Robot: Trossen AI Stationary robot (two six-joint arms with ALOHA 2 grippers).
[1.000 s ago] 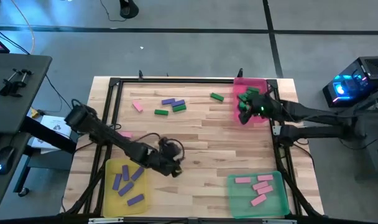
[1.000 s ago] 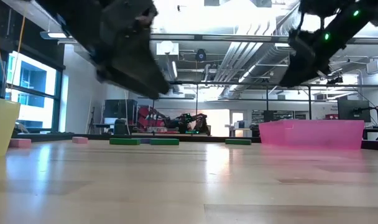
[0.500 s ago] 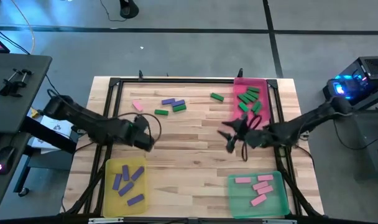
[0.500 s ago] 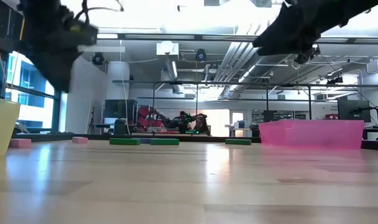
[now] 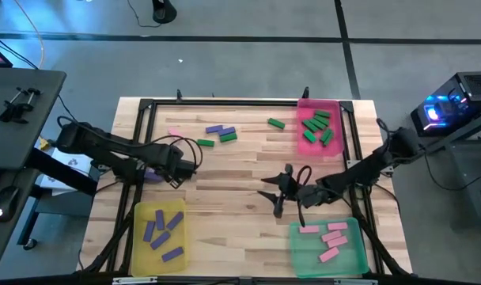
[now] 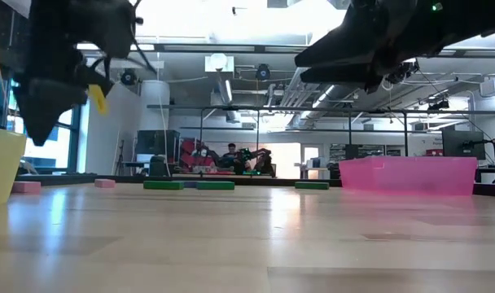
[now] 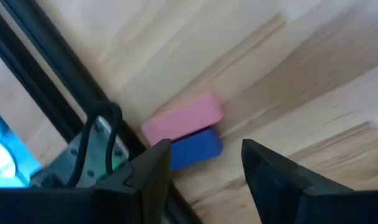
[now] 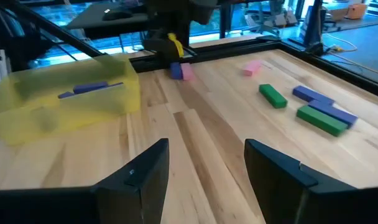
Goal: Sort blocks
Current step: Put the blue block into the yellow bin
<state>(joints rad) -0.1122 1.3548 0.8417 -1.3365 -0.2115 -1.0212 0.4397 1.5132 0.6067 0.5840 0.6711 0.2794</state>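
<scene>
Pale wooden boards make up the table (image 5: 240,162), and the blocks lie scattered across it and in three translucent trays. The yellow tray (image 5: 138,237) at the near left corner holds several purple blocks (image 5: 162,229); the green tray (image 5: 300,252) at the near right corner holds pink blocks (image 5: 329,237); the pink tray (image 5: 332,105) at the far right holds green blocks (image 5: 316,127). Loose on the far part of the table are a green block (image 5: 275,123) beside the pink tray, a group of two purple and two green blocks (image 5: 218,134) near the middle, and a pink block (image 5: 173,132) farther left. The left gripper (image 5: 177,168) hangs over the table's left edge, just above the yellow tray's far side; its fingers stand apart with nothing between them, and its wrist view looks down on a pink block (image 7: 184,118) and a blue-purple block (image 7: 197,149) lying side by side, touching, next to the black frame rail (image 7: 58,93). The right gripper (image 5: 277,192) is well above the middle of the table, near the green tray's far left corner, with its fingers spread and empty. Its wrist view looks across the boards toward the yellow tray (image 8: 27,109) and the left arm.
</scene>
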